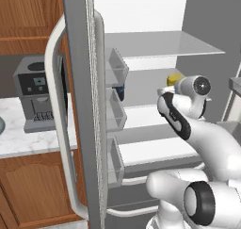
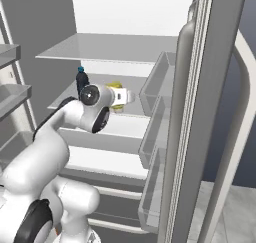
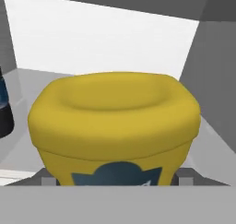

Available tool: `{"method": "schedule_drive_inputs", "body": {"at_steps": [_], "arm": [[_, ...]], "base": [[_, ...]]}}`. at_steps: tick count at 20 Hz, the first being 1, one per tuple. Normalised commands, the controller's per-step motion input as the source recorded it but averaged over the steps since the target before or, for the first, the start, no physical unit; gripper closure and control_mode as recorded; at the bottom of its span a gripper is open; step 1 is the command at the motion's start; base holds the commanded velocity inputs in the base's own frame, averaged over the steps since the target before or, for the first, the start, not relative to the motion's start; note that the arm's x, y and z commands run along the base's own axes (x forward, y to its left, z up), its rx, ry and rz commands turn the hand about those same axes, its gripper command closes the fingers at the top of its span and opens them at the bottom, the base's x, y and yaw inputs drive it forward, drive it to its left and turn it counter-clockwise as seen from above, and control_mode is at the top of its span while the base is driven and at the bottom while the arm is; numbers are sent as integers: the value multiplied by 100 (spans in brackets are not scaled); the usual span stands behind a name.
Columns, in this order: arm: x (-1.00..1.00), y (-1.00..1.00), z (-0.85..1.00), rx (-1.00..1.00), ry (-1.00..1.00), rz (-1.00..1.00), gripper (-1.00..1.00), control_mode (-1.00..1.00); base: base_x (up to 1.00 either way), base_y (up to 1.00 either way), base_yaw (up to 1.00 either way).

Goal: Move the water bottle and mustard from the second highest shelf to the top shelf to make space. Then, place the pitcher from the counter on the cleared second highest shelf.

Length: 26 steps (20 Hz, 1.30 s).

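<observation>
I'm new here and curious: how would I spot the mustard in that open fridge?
Inside the open fridge, find the second highest shelf. Two bottles stand there: the mustard is the short yellow one right before the tool, unlike the taller dark water bottle.

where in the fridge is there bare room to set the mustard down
The top shelf is bare from side wall to door bins. The second highest shelf is crowded: water bottle, mustard and the gripper sit there.
</observation>
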Motion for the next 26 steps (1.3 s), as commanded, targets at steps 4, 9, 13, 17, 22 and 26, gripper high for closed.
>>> {"method": "schedule_drive_inputs", "body": {"at_steps": [4,9,13,17,22,26], "arm": [[-39,0,100,-11,2,0,100,-100],[-12,0,100,-1,3,0,100,-100],[0,-9,83,3,0,0,100,-100],[0,-13,76,6,0,0,100,-100],[7,-10,56,6,0,0,100,-100],[29,-11,28,5,0,0,100,-100]], "base": [[0,0,0],[0,0,0],[0,0,0],[0,0,0],[0,0,0],[0,0,0]]}}
